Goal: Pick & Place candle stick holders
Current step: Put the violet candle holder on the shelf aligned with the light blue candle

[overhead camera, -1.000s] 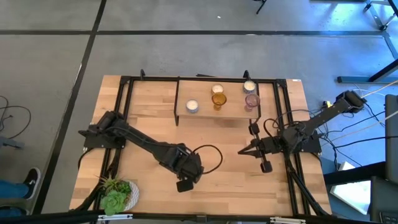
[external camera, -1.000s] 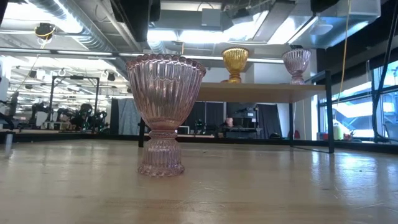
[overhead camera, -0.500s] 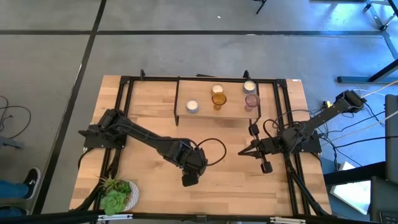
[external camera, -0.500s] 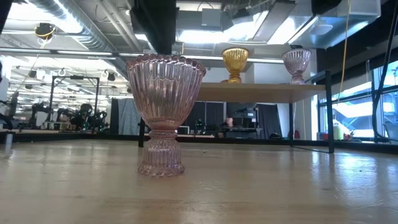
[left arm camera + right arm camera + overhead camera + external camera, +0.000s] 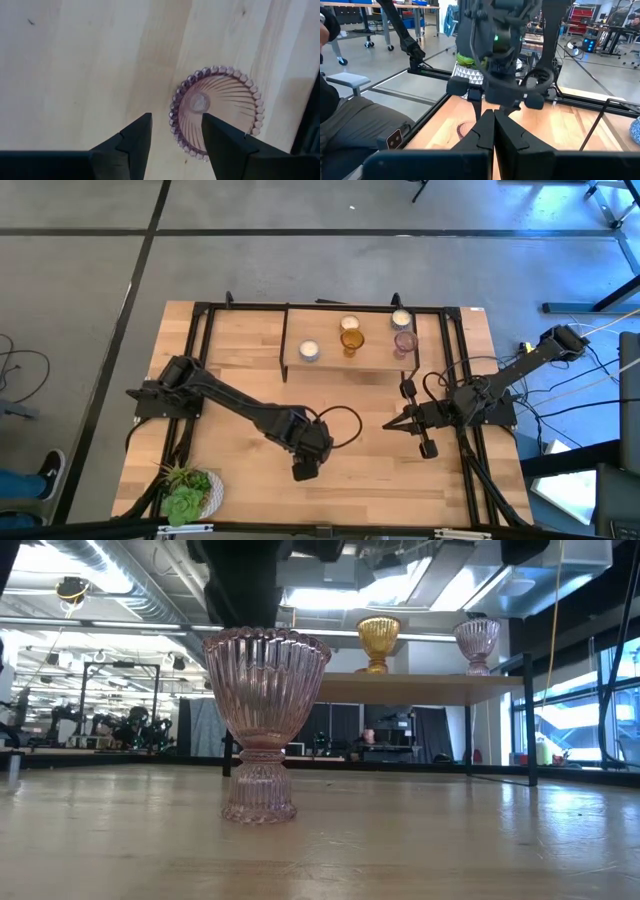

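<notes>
Pink ribbed glass candle stick holder [image 5: 216,111] stands upright on the pale wooden table [image 5: 240,360], directly beneath the left gripper [image 5: 174,131], whose fingers are spread. Beside it, right gripper [image 5: 493,131] rests, fingers together.

From overhead we cannot see the pink candle stick holder [image 5: 216,111]: the left gripper [image 5: 305,468] covers it. In the low view the arm above the cup is cut off at the top edge
</notes>
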`<action>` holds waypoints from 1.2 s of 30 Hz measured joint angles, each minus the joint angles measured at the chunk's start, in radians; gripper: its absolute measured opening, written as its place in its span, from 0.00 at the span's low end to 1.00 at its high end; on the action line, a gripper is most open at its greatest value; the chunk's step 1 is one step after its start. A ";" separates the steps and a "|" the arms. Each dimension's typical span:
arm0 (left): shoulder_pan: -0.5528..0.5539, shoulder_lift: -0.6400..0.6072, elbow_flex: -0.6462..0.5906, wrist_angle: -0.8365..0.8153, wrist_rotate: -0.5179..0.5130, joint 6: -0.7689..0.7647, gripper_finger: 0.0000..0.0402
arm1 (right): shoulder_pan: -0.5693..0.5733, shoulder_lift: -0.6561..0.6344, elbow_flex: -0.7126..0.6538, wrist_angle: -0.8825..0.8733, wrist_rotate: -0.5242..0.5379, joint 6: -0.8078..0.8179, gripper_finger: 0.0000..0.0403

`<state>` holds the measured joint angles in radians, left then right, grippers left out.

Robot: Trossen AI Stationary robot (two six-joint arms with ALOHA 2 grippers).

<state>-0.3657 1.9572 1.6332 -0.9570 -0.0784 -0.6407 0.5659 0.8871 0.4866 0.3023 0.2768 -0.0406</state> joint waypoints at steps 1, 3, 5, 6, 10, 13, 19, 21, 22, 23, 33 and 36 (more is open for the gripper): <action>0.002 0.005 -0.005 0.004 0.006 0.000 0.42 | 0.000 0.000 0.000 0.000 0.000 0.000 0.01; 0.003 0.009 -0.013 -0.001 0.006 0.000 0.42 | 0.000 0.000 0.000 0.000 0.000 0.000 0.01; 0.005 0.009 -0.021 0.027 0.010 0.005 0.43 | 0.000 0.000 0.000 -0.006 0.000 0.000 0.01; 0.008 0.011 -0.022 0.033 0.015 0.008 0.43 | 0.000 0.001 0.000 -0.008 0.000 0.000 0.01; 0.009 0.024 -0.023 0.035 0.017 0.009 0.43 | 0.000 0.001 0.000 -0.008 0.000 0.000 0.01; 0.010 0.046 -0.024 0.034 0.026 0.018 0.43 | 0.000 0.001 0.000 -0.008 0.001 0.000 0.01; 0.010 0.086 -0.024 0.041 0.048 0.035 0.43 | 0.000 0.001 0.000 -0.012 0.003 0.000 0.01; 0.010 0.091 -0.024 0.046 0.054 0.045 0.43 | 0.000 0.001 0.000 -0.015 0.003 0.000 0.01; 0.010 0.091 -0.024 0.043 0.055 0.051 0.43 | 0.000 0.001 0.000 -0.017 0.003 0.000 0.01; 0.010 0.091 -0.024 0.043 0.056 0.052 0.43 | 0.000 0.001 0.000 -0.016 0.003 0.000 0.01; 0.012 0.091 -0.024 0.044 0.052 0.056 0.29 | -0.001 0.001 0.000 -0.018 0.003 0.000 0.01; 0.015 0.090 -0.023 0.043 0.061 0.060 0.16 | -0.001 0.001 0.000 -0.017 0.003 0.000 0.01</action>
<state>-0.3511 2.0472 1.6100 -0.9141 -0.0176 -0.5808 0.5652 0.8879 0.4870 0.2852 0.2794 -0.0406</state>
